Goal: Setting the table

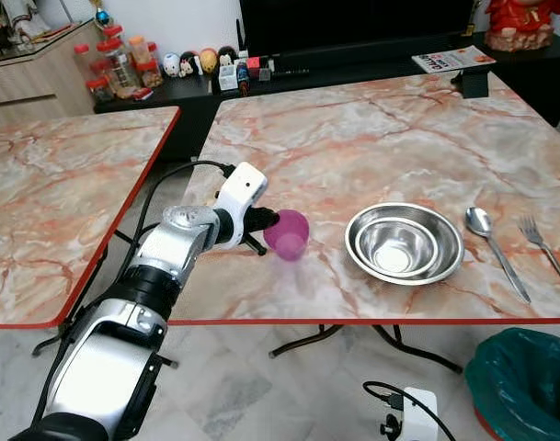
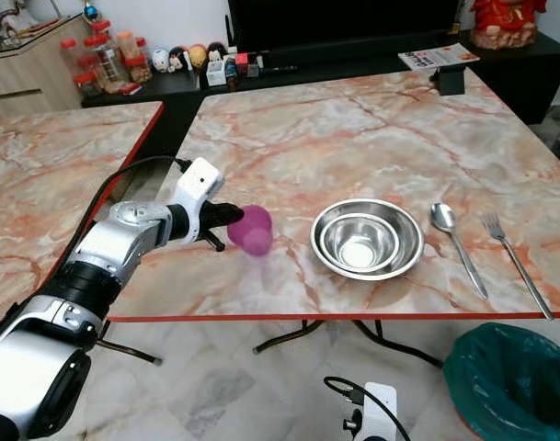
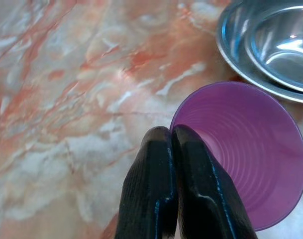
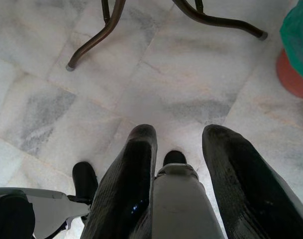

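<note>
Your right tool (image 4: pixel 178 164) hangs idle low over the tiled floor (image 4: pixel 191 94), fingers spread apart with nothing between them, near the desk's metal legs (image 4: pixel 99 37). A teal-lined bin (image 1: pixel 528 381) sits on the floor at near right.

Your left tool (image 3: pixel 171 142) is over the near edge of the desk (image 1: pixel 371 138), clenched on the rim of the purple cup (image 1: pixel 289 234). In the left wrist view both black fingers (image 3: pixel 151 189) press together on the cup's wall, one inside and one outside as far as you can tell. The cup tilts with its mouth toward the tool; whether its base touches the desk you cannot tell.

Just right of the cup are two nested steel bowls (image 1: pixel 405 243), near it but apart. Right of the bowls lie a spoon (image 1: pixel 493 246) and then a fork (image 1: pixel 543 248), side by side, handles pointing to the near edge.

A second marble desk (image 1: pixel 59 193) stands to the left. Far behind is a black shelf with jars (image 1: pixel 119 64) and small figures (image 1: pixel 192 62).
</note>
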Tool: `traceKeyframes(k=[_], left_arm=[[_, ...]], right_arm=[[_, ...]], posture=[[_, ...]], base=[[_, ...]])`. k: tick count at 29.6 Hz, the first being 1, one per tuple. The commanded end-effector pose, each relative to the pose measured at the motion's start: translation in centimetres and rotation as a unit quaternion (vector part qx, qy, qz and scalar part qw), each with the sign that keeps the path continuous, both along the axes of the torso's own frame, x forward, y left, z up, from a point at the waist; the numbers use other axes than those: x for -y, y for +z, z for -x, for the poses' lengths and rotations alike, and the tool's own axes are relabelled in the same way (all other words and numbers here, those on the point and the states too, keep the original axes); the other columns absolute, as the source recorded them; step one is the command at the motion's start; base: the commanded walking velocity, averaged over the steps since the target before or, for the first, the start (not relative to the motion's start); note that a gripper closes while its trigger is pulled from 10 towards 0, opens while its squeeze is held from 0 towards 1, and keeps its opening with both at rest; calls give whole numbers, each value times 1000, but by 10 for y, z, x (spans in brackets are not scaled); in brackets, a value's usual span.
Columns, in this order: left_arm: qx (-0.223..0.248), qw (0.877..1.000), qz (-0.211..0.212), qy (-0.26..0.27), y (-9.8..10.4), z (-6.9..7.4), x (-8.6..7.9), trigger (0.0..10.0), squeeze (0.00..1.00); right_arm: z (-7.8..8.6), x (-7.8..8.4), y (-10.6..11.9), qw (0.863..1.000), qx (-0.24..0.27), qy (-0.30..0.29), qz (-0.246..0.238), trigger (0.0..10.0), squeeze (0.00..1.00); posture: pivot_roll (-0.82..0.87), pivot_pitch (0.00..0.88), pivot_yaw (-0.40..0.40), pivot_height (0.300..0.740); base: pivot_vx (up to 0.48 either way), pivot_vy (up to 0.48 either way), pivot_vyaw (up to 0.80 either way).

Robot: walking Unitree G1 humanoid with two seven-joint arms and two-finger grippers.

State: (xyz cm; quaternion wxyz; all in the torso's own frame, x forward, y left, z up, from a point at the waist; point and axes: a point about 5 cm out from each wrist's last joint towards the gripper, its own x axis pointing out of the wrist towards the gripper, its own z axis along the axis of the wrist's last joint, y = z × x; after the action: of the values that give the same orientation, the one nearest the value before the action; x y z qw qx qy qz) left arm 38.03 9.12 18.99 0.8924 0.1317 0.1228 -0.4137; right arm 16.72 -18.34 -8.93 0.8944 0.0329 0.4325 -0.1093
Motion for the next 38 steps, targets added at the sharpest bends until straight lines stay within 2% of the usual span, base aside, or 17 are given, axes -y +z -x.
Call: traceKeyframes(k=[1,9,16,26,38], left_arm=[[9,1000,-13,-19,3,1,5,10000,0],[-13,999,-11,-37,-2,4,14,10000,0],[-12,999,-18,-39,-5,4,18,10000,0],[-11,1000,-20,-19,-6,-1,17,10000,0],[-4,999,-22,-27,-5,-1,19,10000,0]], right_arm=[[2,-5,-1,1000,-6,1,-6,10000,0],[3,-8,-3,1000,-9,7,-7,10000,0],[1,-9,-2,1000,-5,4,-8,10000,0],[5,-7,-3,1000,-8,-7,-7,10000,0],[8,-8,-4,1000,-12,-14,-9,10000,0]], posture=[[16,0,145,703],[11,0,149,703],[6,0,152,703],[-1,0,165,703],[2,0,173,703]], base=[[0,0,0],[0,0,0],[0,0,0],[0,0,0],[0,0,0]])
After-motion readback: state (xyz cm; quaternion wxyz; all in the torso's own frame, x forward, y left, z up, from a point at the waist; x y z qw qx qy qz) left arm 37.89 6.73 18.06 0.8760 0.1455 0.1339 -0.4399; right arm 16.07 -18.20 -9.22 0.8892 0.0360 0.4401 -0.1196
